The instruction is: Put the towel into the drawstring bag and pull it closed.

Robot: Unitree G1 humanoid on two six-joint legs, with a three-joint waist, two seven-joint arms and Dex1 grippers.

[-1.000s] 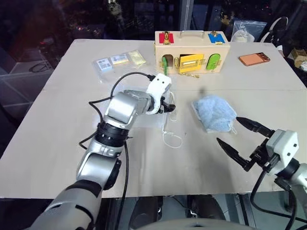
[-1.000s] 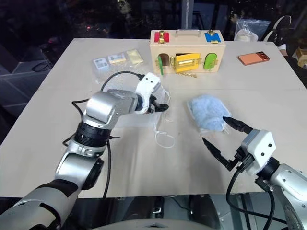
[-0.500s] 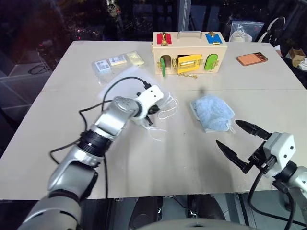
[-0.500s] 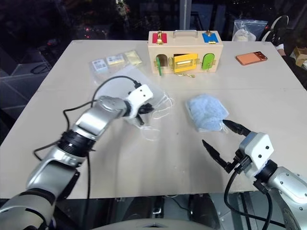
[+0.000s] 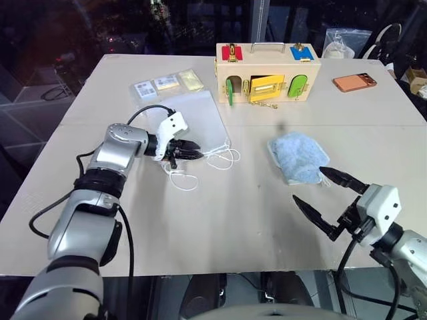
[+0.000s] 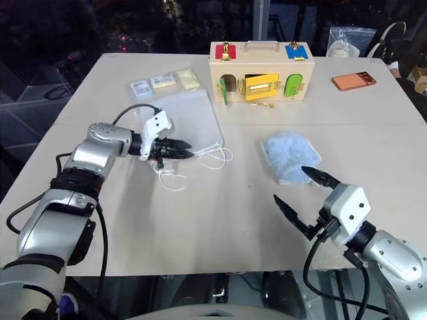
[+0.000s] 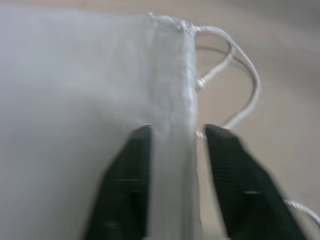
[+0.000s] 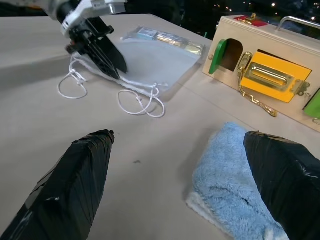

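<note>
Left pincer [image 5: 190,151]: I read its two black fingers as straddling the corded hem of the drawstring bag [image 5: 193,119], one either side with a gap; whether they pinch the fabric I cannot tell.
Right pincer [image 5: 327,195]: spread wide, holding nothing, hovering over the surface.
Drawstring bag: lies flat on the surface, body running away from my left pincer toward the far side; open hem faces the near side, toward the towel's side of the surface.
Cords [image 5: 200,163]: white loops spilled on the surface just beside the hem, between the bag and the near edge.
Towel [image 5: 298,156]: light blue bundle, flat on the surface, outside the bag, well apart from it to the right.
Key relation: the towel sits just ahead of my right pincer, between its finger lines in the right wrist view; the right arm is clearly nearer it, the left arm nearer the bag.
Long axis: the bag's long side runs near-to-far; the hem runs lengthwise between my left pincer's fingers.
Judgement: mouth not yet opened, towel not yet lifted; task is early.
Background: wooden latch box [image 5: 267,63], clear packets [image 5: 165,83], orange phone [image 5: 354,82].
</note>
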